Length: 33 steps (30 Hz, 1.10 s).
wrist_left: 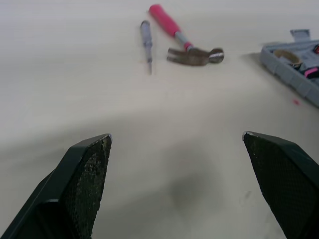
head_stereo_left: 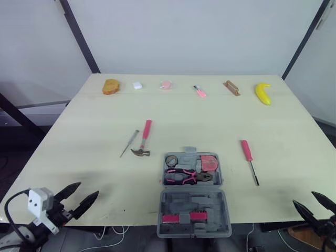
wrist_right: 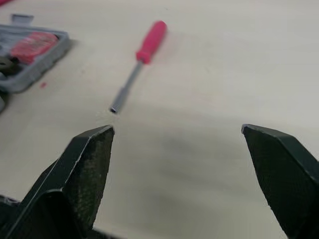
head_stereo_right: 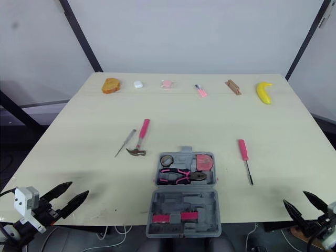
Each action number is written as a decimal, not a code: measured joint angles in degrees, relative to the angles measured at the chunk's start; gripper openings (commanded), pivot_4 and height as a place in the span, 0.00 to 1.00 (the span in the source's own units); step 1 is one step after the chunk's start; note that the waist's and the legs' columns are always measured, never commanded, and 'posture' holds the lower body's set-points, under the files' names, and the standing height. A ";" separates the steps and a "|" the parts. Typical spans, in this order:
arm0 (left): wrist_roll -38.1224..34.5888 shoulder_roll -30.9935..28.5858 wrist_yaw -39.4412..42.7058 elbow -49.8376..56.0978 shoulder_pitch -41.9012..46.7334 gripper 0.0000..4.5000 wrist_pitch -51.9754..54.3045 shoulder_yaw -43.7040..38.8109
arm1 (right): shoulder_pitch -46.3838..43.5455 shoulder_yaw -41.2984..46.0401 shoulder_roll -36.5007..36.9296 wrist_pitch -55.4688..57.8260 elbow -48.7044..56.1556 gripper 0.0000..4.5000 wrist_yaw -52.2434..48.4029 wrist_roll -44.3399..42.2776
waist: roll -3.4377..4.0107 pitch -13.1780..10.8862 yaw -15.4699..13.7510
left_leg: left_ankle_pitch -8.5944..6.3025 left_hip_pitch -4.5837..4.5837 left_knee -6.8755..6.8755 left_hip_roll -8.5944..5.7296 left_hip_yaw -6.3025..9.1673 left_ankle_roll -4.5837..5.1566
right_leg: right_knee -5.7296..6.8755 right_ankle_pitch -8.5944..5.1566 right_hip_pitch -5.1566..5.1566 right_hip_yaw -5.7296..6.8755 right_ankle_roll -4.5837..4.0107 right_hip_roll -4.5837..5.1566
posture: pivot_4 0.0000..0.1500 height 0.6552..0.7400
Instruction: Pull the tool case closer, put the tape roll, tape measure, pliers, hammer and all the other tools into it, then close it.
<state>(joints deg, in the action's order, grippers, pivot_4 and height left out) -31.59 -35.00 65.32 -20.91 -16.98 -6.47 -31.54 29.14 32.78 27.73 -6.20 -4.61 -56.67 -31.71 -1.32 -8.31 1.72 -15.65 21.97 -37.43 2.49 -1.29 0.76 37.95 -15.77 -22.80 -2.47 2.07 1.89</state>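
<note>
Tool case lies open at the near edge of the worktop, part packed, with both grippers empty.
The left gripper and right gripper hang level with the case, one on either side of it, fingers spread wide and holding nothing. In the case's far half sit the pliers, tape roll and tape measure. Beyond the case to the left lie the hammer and a slim screwdriver, and to its right a red-handled screwdriver. A banana sits far beyond. The case looks pulled in already, so packing seems to be the step in hand. The next move likely calls for the left gripper to reach for the hammer's handle.
</note>
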 measured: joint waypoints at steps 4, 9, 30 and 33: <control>0.03 -0.49 1.05 -0.53 0.04 1.00 -0.62 -0.09 | 0.17 -0.01 0.04 -0.68 -1.20 0.99 -0.66 0.07 | -0.01 0.01 -0.03 | 0.00 -0.08 0.02 0.08 -0.02 0.00 | 0.00 -0.01 0.10 -0.01 -0.01 0.02 | 1.00 1.00; 1.30 -1.30 3.61 1.43 1.13 1.00 -2.19 2.19 | -0.34 -1.39 1.91 0.08 -0.62 0.99 -1.17 1.51 | -0.01 0.01 -0.24 | 0.00 -0.09 0.01 0.08 -0.03 0.00 | 0.01 0.00 0.10 -0.02 -0.01 0.02 | 1.00 1.00; 11.57 -5.13 13.20 5.72 15.68 0.20 -4.03 24.36 | -26.09 -30.66 9.09 7.30 5.80 0.27 -7.02 12.43 | 0.06 -0.04 -1.23 | 0.00 0.05 -0.07 -0.14 0.06 0.00 | 0.08 0.15 0.09 0.11 0.18 -0.19 | 1.00 1.00; 12.62 -4.18 13.83 4.12 18.20 0.00 -4.54 27.35 | -29.09 -34.94 8.40 8.46 5.74 0.01 -6.87 14.58 | 0.08 -0.06 -1.29 | 0.00 0.11 -0.07 -0.15 0.11 0.00 | 0.03 0.14 0.05 0.12 0.19 -0.18 | 1.00 1.00</control>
<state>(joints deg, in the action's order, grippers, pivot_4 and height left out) -18.97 -39.18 79.15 -16.79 1.22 -11.01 -4.20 0.05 -2.16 36.13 2.26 1.13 -63.53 -17.13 -1.23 -8.36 0.44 -15.65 22.08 -37.50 2.34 -1.18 0.76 37.99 -15.63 -22.74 -2.35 2.26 1.71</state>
